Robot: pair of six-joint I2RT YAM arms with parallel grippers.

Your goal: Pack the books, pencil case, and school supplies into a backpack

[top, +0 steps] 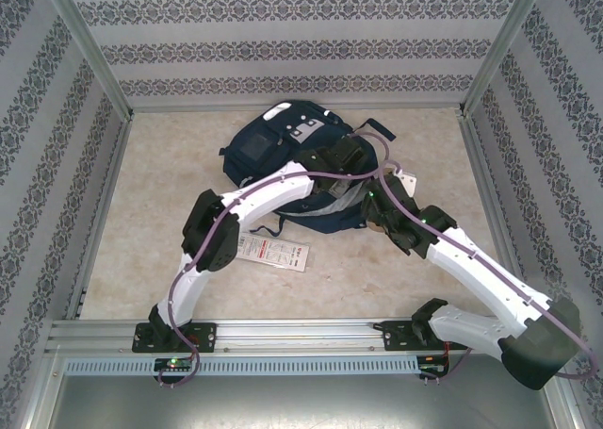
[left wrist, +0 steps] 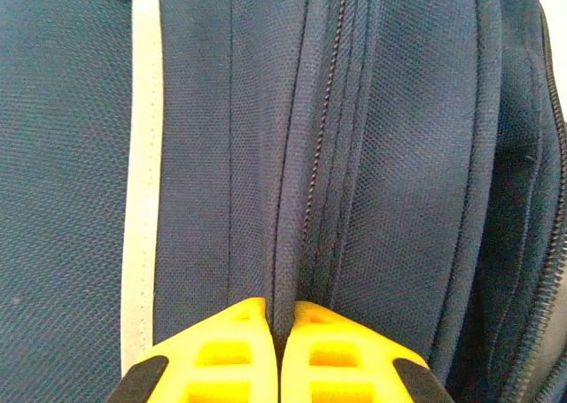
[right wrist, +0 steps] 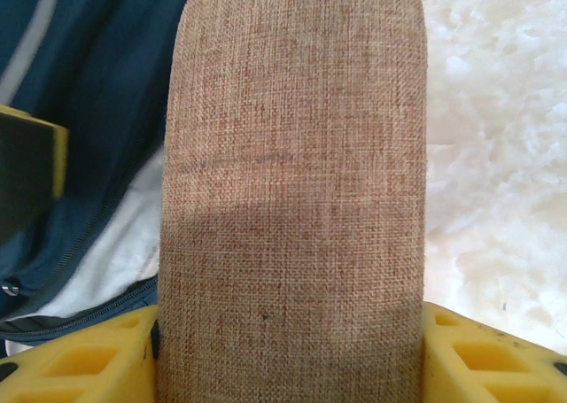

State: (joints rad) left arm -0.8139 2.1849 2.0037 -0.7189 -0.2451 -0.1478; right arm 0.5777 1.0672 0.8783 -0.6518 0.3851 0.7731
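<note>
- table (top: pixel 424 278): pale marbled top, lying mostly bare along the near side; the patterned walls are boxing it in on three sides.
- backpack (top: pixel 259 156): navy, lying flat at the middle of the table towards the far wall, grey patches showing at its far end. The left arm is crossing over its near half and the right arm is at its right edge; from above its opening is showing between them.
- pencil case (right wrist: pixel 292 155): tan woven cloth, rounded far end, near end cut off by the frame edge. It is hanging over the line where backpack meets table; cannot tell whether it is touching either.
- right gripper (right wrist: pixel 288 332): working at the backpack's right side, yellow fingers clamping the pencil case across its width.
- left gripper (left wrist: pixel 279 319): sitting on the backpack, yellow tips pressing together and pinching a raised fold of navy fabric beside a stitched seam. A white stripe (left wrist: pixel 142 199) is running just left of the fold; zipper teeth (left wrist: pixel 551 270) are showing at the right edge, partly cut off.
- white packet (top: pixel 273 252): red print, lying on the table just nearer than the backpack, beside the left arm's elbow; print too small for reading.
- white patch (right wrist: pixel 115 252): showing at the backpack's edge beside the pencil case; cannot tell what it is.
</note>
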